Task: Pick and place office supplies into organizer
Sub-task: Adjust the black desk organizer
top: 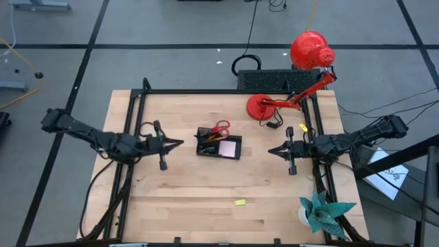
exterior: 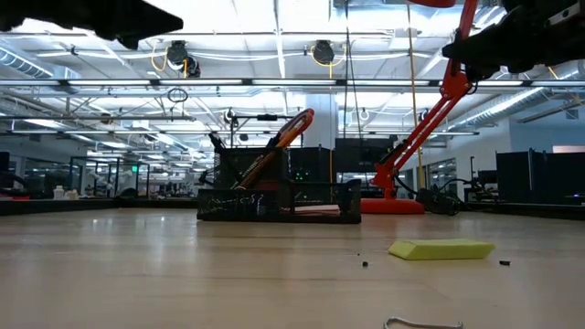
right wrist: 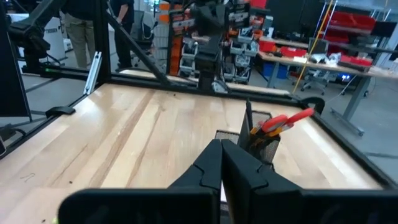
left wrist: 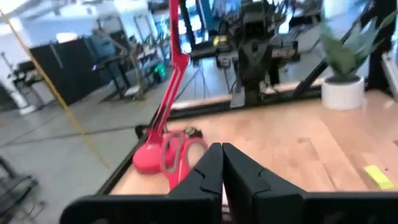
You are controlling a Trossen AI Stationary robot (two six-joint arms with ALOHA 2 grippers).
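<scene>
Organizer (top: 219,146) is sitting mid-desk (top: 206,185) from above, scissors (top: 220,128) and pens inside, and I'm seeing the left claw (top: 180,143) and right claw (top: 269,150) hovering either side, both pinched together and empty. A yellow piece (top: 239,202) is lying alone nearer the front. Low down, it (exterior: 441,249) is resting well before the tray (exterior: 279,203). Wrist cameras are showing fingers (left wrist: 205,174) (right wrist: 208,165) touching.

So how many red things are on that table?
2: a red desk lamp with its base at the far right corner, and red-handled scissors standing in the black organizer mid-table. Others may be hidden inside it.
</scene>
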